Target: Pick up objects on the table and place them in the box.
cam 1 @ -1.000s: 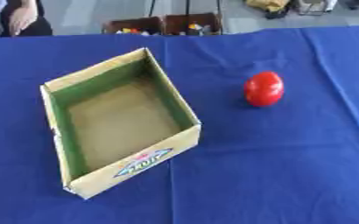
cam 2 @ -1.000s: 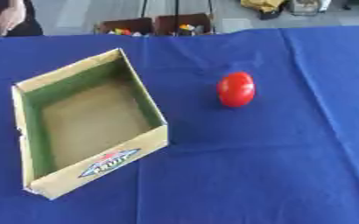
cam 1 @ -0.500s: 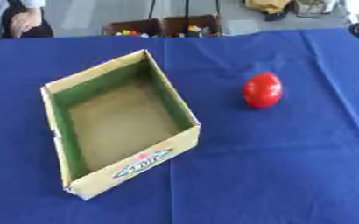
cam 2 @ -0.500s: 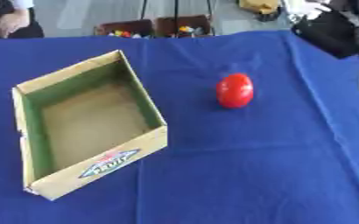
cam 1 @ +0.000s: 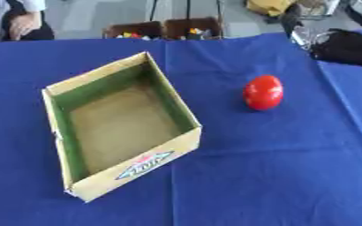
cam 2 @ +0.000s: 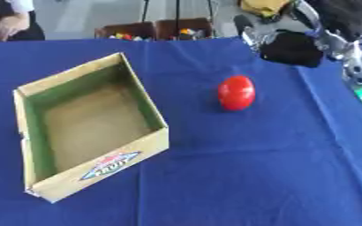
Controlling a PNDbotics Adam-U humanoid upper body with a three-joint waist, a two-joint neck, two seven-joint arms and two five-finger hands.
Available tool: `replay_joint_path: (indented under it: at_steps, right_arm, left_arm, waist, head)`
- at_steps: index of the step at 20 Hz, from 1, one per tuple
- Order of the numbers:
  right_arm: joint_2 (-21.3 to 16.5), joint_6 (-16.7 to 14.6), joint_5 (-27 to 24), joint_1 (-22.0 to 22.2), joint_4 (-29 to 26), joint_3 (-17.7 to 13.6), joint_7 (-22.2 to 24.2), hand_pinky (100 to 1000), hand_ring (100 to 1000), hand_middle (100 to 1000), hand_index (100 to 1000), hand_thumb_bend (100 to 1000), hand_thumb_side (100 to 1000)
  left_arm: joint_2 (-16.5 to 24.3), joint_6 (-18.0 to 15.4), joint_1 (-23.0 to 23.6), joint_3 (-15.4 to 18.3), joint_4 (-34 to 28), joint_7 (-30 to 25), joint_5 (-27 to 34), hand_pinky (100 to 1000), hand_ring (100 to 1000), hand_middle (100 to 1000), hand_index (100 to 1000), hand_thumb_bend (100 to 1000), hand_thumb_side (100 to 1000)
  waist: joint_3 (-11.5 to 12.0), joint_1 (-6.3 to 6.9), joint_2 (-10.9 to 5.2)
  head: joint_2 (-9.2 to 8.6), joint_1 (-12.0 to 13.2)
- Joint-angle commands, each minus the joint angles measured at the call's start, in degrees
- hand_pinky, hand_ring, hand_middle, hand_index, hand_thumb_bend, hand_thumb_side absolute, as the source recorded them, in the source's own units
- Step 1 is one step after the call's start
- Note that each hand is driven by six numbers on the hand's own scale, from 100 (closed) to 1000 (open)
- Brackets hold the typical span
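Table cloth (cam 1: pixel 277 176): deep blue, plain, without pattern.

Box (cam 1: pixel 141 165): tan cardboard outside, the inner walls lined green, the floor a dull brown; a diamond-shaped label in white, blue and red is carried on the near wall.

Round object (cam 1: pixel 263 92): glossy red, with a pale highlight.

Right hand (cam 2: pixel 292 47): black, with silver parts shown behind it.

Crates (cam 1: pixel 165 30) beyond the table: dark brown, holding small pieces in red and yellow.

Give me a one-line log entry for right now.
right hand: upper right, above table's far edge, fingers unclear | left hand: not in view | red object: on blue cloth, untouched | box: empty
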Motion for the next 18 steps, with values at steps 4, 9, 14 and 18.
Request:
replay_joint_path:
  at_steps: [4, 9, 14, 18]
  right_arm:
    - [-1.9, 1.5, 1.7, -0.1, -1.0, 1.6, 3.7, 740, 800, 849, 923, 357, 1000]
    - [-1.4, 2.4, 1.4, 1.2, -0.6, 3.4, 6.0, 748, 808, 845, 945, 484, 1000]
    - [-0.3, 5.0, -2.9, 1.9, 1.1, 4.8, 7.7, 748, 812, 831, 947, 507, 1000]
    - [0.7, 6.3, -5.4, 2.2, 2.5, 5.4, 7.8, 751, 818, 823, 949, 527, 1000]
  left_arm:
    - [1.7, -0.1, -0.9, 0.2, -0.8, -0.3, 0.3, 712, 896, 865, 936, 100, 1000]
    - [1.6, -0.1, -1.1, 0.1, -0.8, -0.4, 0.4, 712, 896, 864, 936, 100, 1000]
    - [1.5, -0.1, -1.2, 0.1, -0.8, -0.5, 0.4, 711, 895, 864, 936, 100, 1000]
    - [1.5, -0.1, -1.3, 0.1, -0.8, -0.5, 0.5, 711, 895, 864, 936, 100, 1000]
  waist:
    - [0.2, -0.81, -2.2]
    - [0.3, -0.83, -2.15]
    - [0.3, -0.83, -2.07]
    - [0.3, -0.85, -1.97]
  head:
    - [-0.45, 0.0]
    - [-0.88, 0.1]
    - [-0.97, 0.0]
    - [-1.09, 0.0]
